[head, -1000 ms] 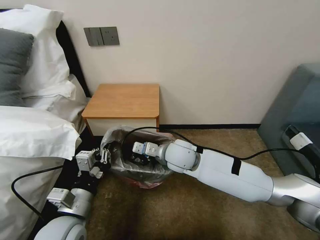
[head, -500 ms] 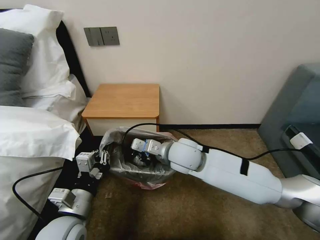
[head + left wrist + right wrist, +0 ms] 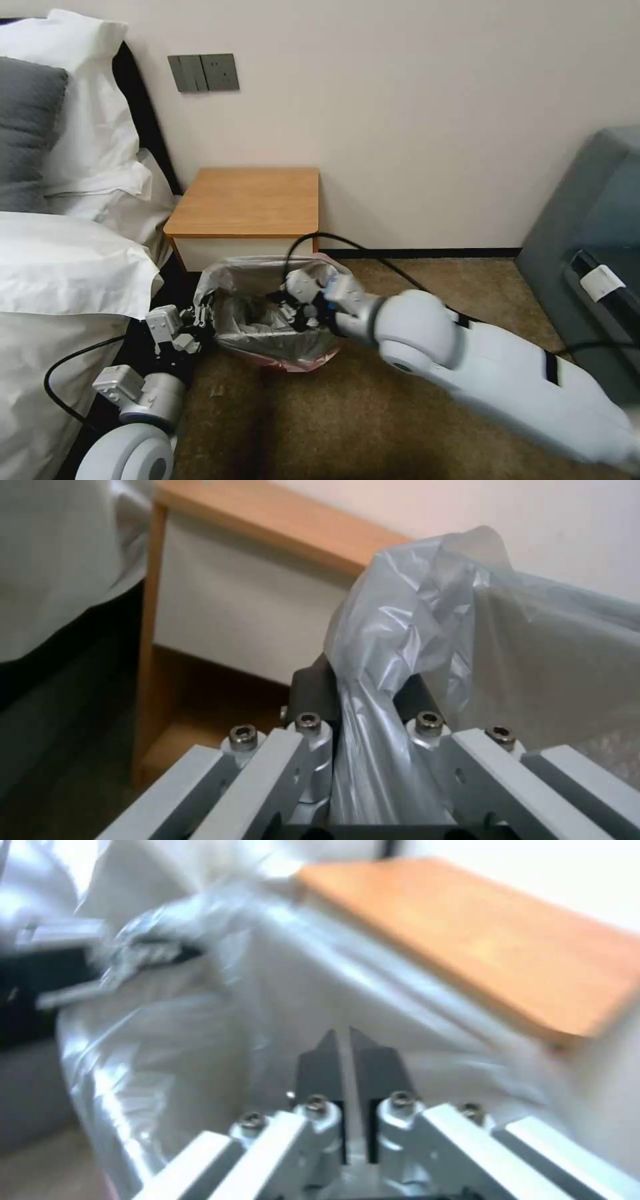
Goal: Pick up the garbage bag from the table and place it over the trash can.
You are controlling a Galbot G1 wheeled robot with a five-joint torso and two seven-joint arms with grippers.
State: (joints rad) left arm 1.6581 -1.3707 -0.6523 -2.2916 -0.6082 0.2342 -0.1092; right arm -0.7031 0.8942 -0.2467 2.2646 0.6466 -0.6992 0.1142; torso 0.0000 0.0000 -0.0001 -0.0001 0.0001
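Observation:
The garbage bag (image 3: 267,333), grey and translucent with a pinkish-red edge, is draped over the trash can on the carpet in front of the table (image 3: 247,200). The can itself is hidden under the plastic. My left gripper (image 3: 203,313) is at the bag's left side, shut on a bunched fold of the garbage bag (image 3: 400,630). My right gripper (image 3: 288,312) reaches into the bag's open mouth from the right. Its fingers (image 3: 363,1060) are shut together with nothing between them, with the bag's wall (image 3: 167,1040) around them.
A bed with white bedding (image 3: 60,267) is close on the left, beside my left arm. The wall stands behind the nightstand. A grey sofa (image 3: 587,220) is at the right. Black cables (image 3: 347,243) run over the bag's rim. Brown carpet (image 3: 300,413) lies open in front.
My right arm has swung nearer and to the right, and its wrist has turned so the fingers point left inside the bag. My left gripper keeps its hold and has moved lower.

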